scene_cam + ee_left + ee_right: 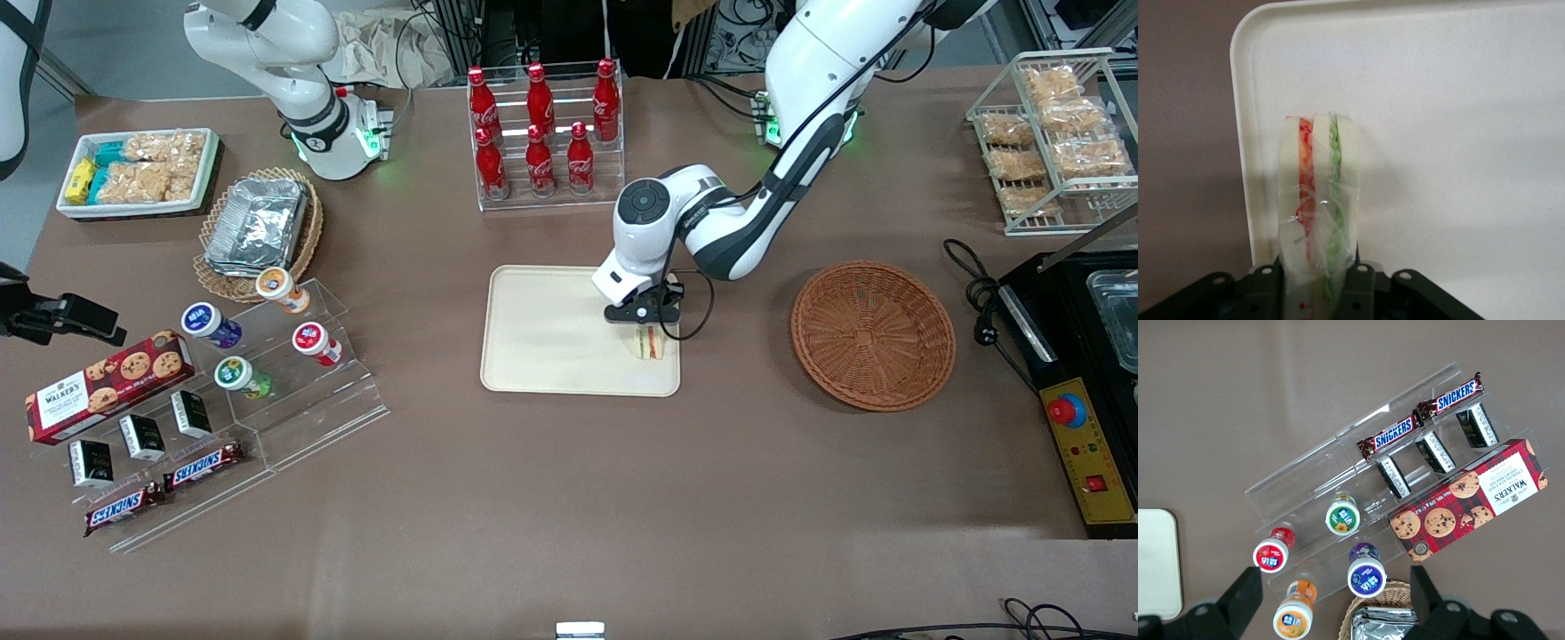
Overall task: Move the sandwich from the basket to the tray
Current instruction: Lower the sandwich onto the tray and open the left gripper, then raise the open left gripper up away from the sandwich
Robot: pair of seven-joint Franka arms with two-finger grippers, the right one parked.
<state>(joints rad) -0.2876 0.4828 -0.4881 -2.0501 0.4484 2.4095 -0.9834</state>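
Observation:
The sandwich [651, 343], a clear-wrapped wedge of white bread with orange, red and green layers [1317, 193], is held on edge at the cream tray [551, 331], by the tray corner nearest the basket and the front camera. My gripper [646, 329] is shut on the sandwich, one dark finger [1358, 290] pressed against each bread face. Whether the sandwich rests on the tray [1458, 133] I cannot tell. The reddish-brown wicker basket [873, 335] lies empty beside the tray, toward the working arm's end of the table.
A rack of red cola bottles [544, 133] stands farther from the camera than the tray. Toward the parked arm's end are a tan basket with a foil container [258, 227], an acrylic stand with cups [267, 338] and a cookie box [107, 382]. A black control box [1089, 444] sits past the basket.

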